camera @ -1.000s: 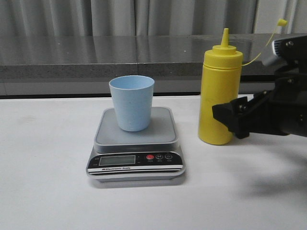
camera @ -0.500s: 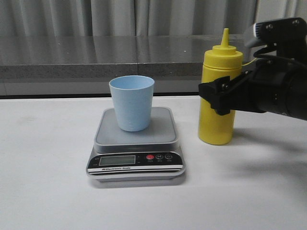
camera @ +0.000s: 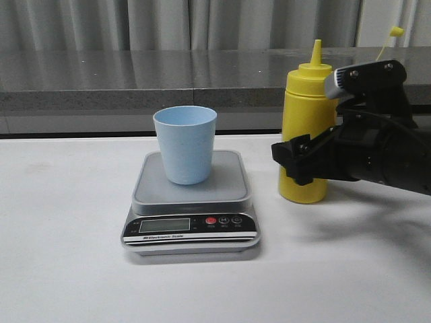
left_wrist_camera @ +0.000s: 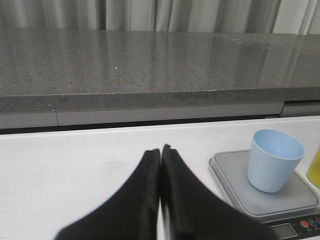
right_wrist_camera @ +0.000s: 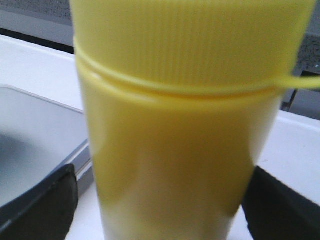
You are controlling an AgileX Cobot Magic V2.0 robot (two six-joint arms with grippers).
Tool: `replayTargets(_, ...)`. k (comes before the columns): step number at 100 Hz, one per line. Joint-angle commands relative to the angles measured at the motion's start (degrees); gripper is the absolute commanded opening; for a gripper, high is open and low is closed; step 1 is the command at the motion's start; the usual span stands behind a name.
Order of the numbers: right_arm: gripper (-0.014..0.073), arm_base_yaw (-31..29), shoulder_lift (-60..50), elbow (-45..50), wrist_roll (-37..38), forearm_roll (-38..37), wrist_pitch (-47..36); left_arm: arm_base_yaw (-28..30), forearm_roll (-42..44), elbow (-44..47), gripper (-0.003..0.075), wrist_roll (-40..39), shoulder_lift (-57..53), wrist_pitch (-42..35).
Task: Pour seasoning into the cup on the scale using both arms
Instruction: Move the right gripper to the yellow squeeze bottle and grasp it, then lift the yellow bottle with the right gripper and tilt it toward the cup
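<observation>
The yellow seasoning bottle (camera: 308,134) stands upright on the white desk (camera: 67,256), just to the right of the scale (camera: 190,208), its cap (camera: 396,31) hanging open on a thin tether. The right gripper (camera: 300,161) is at the bottle's lower body, its fingers (right_wrist_camera: 45,200) spread on either side of it; in the right wrist view the bottle fills the gap between them, and I cannot tell whether they touch it yet. The step in hand looks like the grasp. To do it well, close evenly on the middle of the body, firm enough to lift but not so hard that seasoning squirts early, and keep the bottle upright. The blue cup (camera: 185,143) sits on the scale's platform. The left gripper (left_wrist_camera: 160,165) hangs off to the side with its fingers pressed together, holding nothing.
</observation>
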Motion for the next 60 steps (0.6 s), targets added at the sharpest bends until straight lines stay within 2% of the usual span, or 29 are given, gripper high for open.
replayTargets(1,0.0643,-0.1,-2.4,-1.1,-0.2,-0.4,-9.3,0.1,-0.2,-1.6,-0.0020,-0.2,0.4,-4.4)
replayTargets(11,0.0584,-0.1,-2.4,-1.1,-0.2,0.1,-9.3,0.1,-0.2,-1.6,-0.0020,-0.2,0.4,-4.4)
replayTargets(31,0.0336,-0.1,-2.4,-1.1,-0.2,0.1,-9.3,0.1,-0.2,-1.6,-0.0020,-0.2,0.4,-4.4)
replayTargets(35,0.0308,-0.1,-2.4,-1.1,-0.2,0.1,-9.3,0.1,-0.2,-1.6,-0.0020,-0.2,0.4,-4.4)
replayTargets(40,0.0286,-0.1,-2.4,-1.1,-0.2,0.1,-9.3,0.1,-0.2,-1.6,-0.0020,-0.2,0.4,-4.4)
replayTargets(60,0.0288,-0.1,-3.7,-1.1,-0.5,-0.2,-9.3,0.1,-0.2,-1.6,-0.0020,-0.2,0.4,-4.4)
